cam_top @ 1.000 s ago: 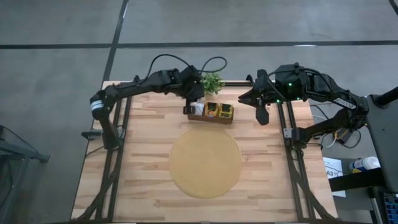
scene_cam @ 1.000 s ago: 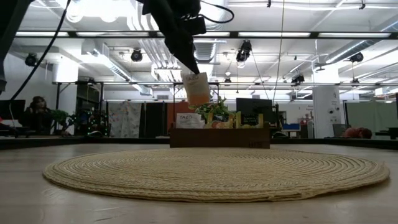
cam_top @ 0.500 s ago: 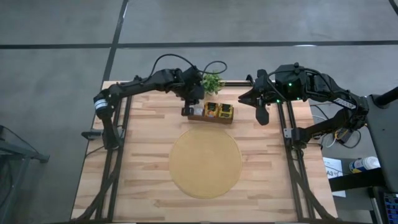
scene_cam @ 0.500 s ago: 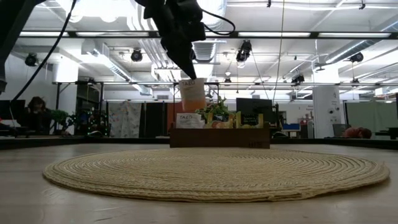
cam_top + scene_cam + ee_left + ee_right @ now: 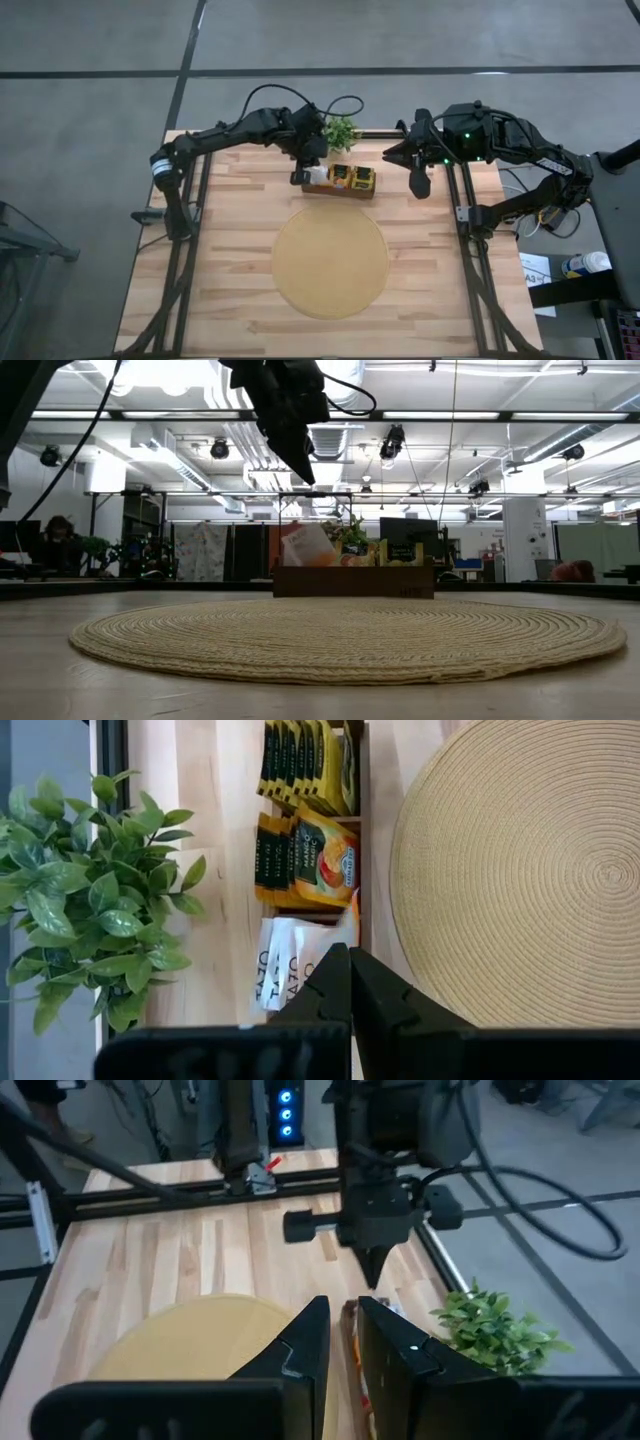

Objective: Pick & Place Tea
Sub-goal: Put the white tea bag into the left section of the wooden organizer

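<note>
My left gripper [image 5: 308, 478] hovers shut above the left end of a low wooden box [image 5: 352, 580] at the table's far side, holding nothing. An orange-and-white tea packet [image 5: 308, 547] leans tilted in that end of the box, below the fingertips. In the left wrist view, the box [image 5: 362, 840] holds rows of yellow packets [image 5: 300, 760], orange ones [image 5: 325, 860] and white ones [image 5: 285, 965] standing on edge. My right gripper [image 5: 418, 185] waits in the air to the right of the box, its fingers a little apart.
A large round woven mat [image 5: 331, 262] lies at the table's middle, just near of the box. A small green plant [image 5: 341, 131] stands right behind the box, close to my left gripper. Bare wood lies on both sides of the mat.
The orange-and-white packet hung from my left gripper's fingertips above the box. It has come free and dropped into the box's left end, where it now leans tilted. My left gripper barely moved and stays above the box.
</note>
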You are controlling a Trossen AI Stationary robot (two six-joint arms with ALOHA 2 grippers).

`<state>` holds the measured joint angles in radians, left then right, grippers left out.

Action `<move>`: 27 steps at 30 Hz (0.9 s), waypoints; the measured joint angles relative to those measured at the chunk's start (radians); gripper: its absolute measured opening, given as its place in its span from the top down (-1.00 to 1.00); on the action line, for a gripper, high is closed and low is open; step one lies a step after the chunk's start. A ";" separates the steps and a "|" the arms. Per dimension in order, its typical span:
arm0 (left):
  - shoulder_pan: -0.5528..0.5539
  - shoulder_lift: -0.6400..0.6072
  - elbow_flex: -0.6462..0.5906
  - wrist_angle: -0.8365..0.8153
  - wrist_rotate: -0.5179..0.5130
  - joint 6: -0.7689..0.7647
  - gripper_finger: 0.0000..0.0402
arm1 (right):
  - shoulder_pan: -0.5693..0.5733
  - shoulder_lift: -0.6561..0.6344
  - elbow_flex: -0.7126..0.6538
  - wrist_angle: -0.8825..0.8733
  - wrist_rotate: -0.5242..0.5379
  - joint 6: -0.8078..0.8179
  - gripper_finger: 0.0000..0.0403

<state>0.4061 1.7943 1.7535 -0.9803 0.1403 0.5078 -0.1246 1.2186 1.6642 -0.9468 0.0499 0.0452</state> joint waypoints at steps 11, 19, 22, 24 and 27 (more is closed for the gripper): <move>0.013 0.000 0.000 -0.007 0.007 -0.004 1.00 | -0.001 0.000 0.000 0.023 0.032 0.004 0.74; 0.021 0.005 -0.006 0.001 0.058 -0.006 0.99 | -0.001 0.000 0.000 0.024 0.032 0.027 0.74; 0.028 0.005 -0.006 0.001 0.133 -0.009 0.90 | 0.000 0.000 0.000 0.024 0.032 0.031 0.74; 0.036 0.005 -0.006 0.002 0.161 -0.009 0.76 | 0.000 0.000 0.000 0.024 0.031 0.041 0.74; 0.050 0.005 -0.006 0.021 0.160 -0.008 0.49 | 0.000 0.000 0.000 0.024 0.030 0.048 0.74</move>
<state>0.4564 1.7989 1.7470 -0.9592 0.3006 0.4998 -0.1246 1.2182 1.6642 -0.9232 0.0795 0.0929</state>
